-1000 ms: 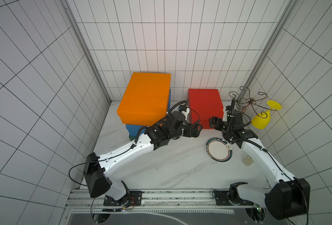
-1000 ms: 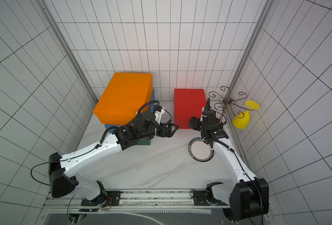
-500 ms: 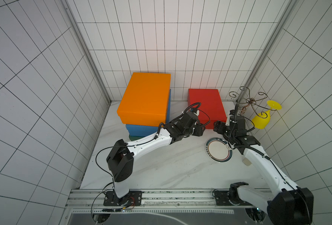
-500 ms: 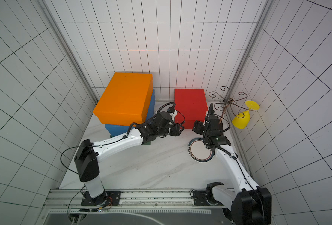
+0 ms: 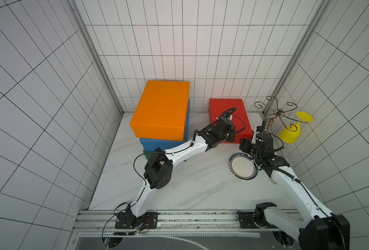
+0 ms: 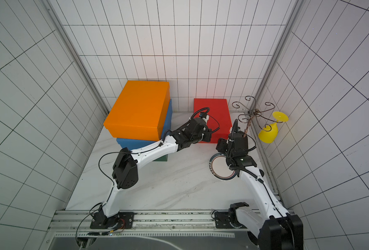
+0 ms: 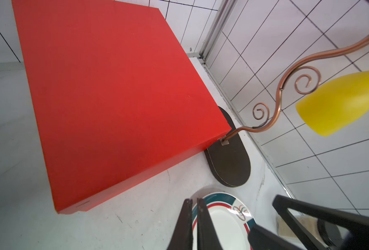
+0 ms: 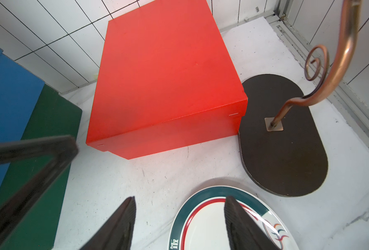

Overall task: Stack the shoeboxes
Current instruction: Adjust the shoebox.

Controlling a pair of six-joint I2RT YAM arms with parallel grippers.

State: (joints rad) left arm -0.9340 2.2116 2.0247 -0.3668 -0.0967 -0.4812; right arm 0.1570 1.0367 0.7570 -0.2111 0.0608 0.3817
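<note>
Beside the red shoebox (image 5: 227,114), outstretched left gripper (image 7: 194,203) closed, empty; right gripper (image 8: 179,199) parted, empty.

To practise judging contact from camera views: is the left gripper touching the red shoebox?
Apart. The left wrist view shows the shut left gripper clear of the red shoebox, with a strip of bare white table between its fingertips and the box's near edge.

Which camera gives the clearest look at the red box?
Right wrist: the red box shows almost whole, lid and near side. Left wrist crops one corner. In both top views the left arm covers part.
</note>
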